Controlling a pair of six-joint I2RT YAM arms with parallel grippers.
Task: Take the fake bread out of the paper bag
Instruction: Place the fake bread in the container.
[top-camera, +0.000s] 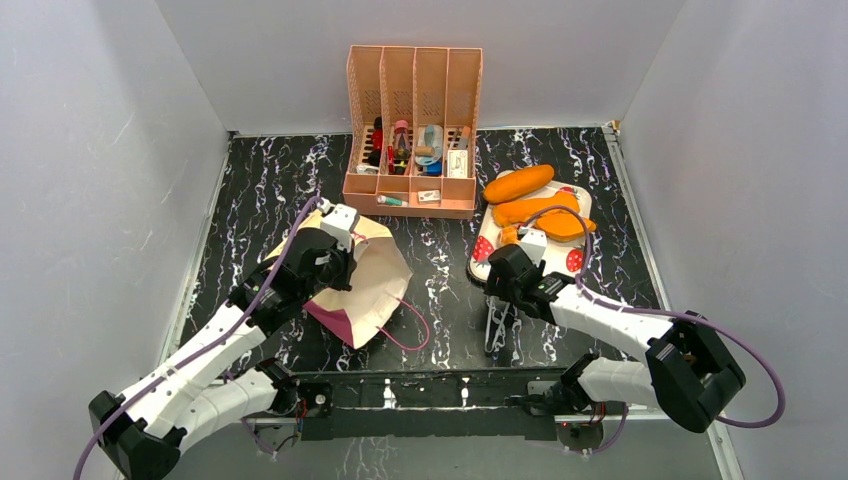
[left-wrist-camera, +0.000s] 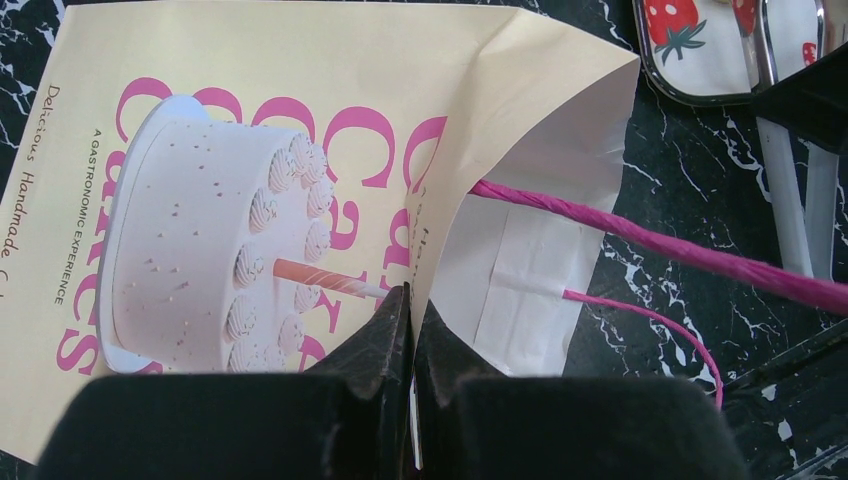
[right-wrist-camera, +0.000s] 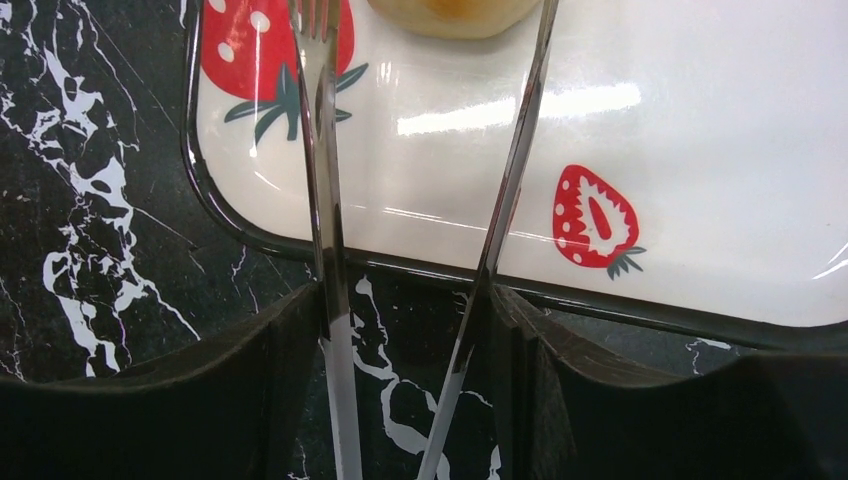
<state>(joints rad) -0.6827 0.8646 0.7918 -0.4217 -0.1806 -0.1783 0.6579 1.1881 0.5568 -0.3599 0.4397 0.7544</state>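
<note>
**Bread on tray, bag rim pinched**

My left claw (left-wrist-camera: 412, 300) was clamped together on the open rim of the paper bag (left-wrist-camera: 250, 80). The bag lay on its side at 8 o'clock on the table (top-camera: 440, 300), "Cakes" face up. My right claw (right-wrist-camera: 405, 300) stood part apart, gripping steel tongs (right-wrist-camera: 325, 180), one arm against each finger, tips over the strawberry tray (right-wrist-camera: 700, 200) at 2 o'clock. The fake bread (top-camera: 520, 183) sat on that tray's 12 o'clock half. Peach organiser (top-camera: 412, 75) at 12.
</note>
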